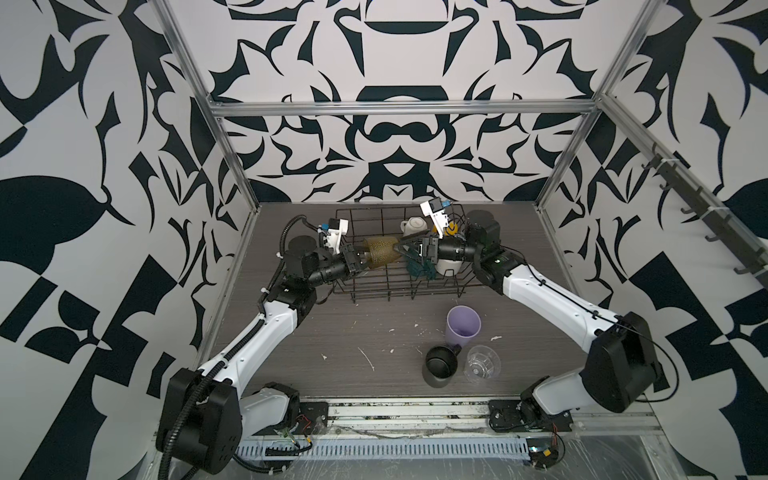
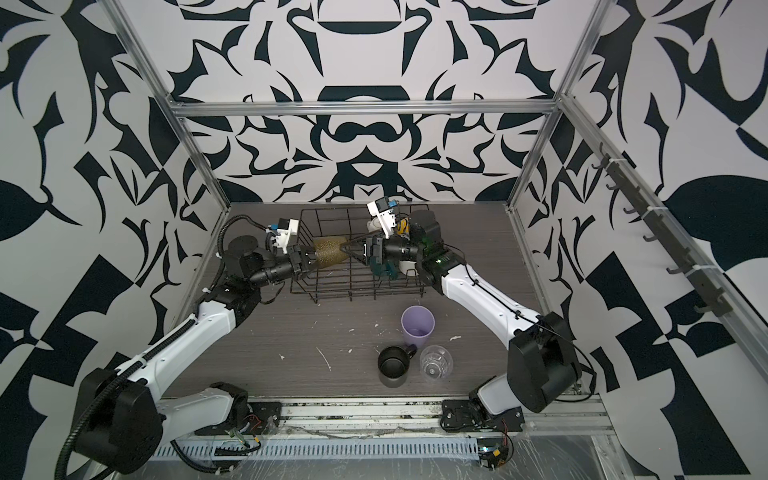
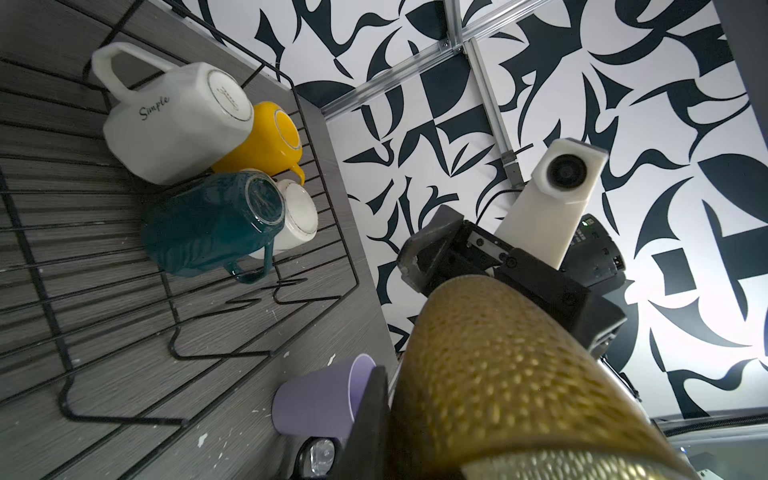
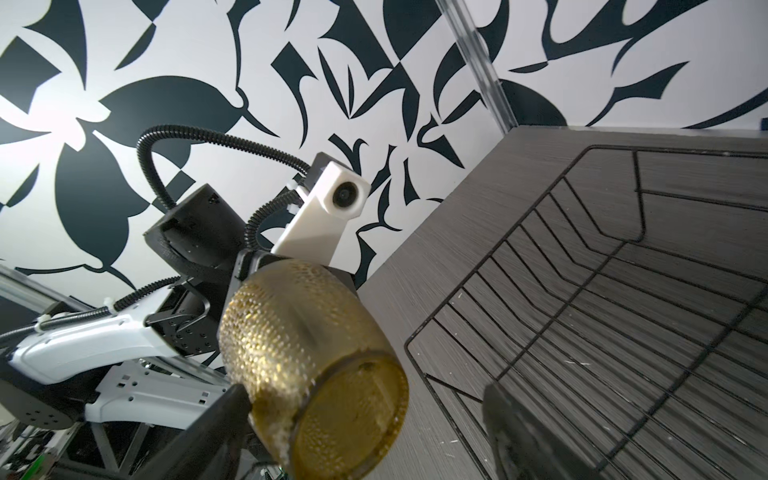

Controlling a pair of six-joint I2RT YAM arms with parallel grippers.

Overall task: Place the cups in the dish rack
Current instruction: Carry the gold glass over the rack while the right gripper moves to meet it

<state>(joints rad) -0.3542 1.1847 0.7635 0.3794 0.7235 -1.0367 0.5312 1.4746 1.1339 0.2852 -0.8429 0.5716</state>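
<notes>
My left gripper (image 1: 360, 259) is shut on the rim of the amber glass (image 1: 380, 256), which it holds lying sideways over the left end of the black wire dish rack (image 1: 395, 291). My right gripper (image 4: 370, 432) is open, and its fingers straddle the glass's base (image 4: 345, 415). The cream mug (image 3: 166, 124), yellow mug (image 3: 266, 141), teal mug (image 3: 208, 228) and white mug (image 3: 297, 220) sit in the rack's right end. On the table in front of the rack stand the lilac tumbler (image 1: 462, 328), black mug (image 1: 440, 365) and clear glass (image 1: 482, 363).
Aluminium frame posts (image 1: 237, 166) and patterned walls enclose the table on three sides. A rail of hooks (image 1: 685, 199) runs along the right wall. Both arm bases are mounted on the metal rail (image 1: 415, 411) at the table's front edge.
</notes>
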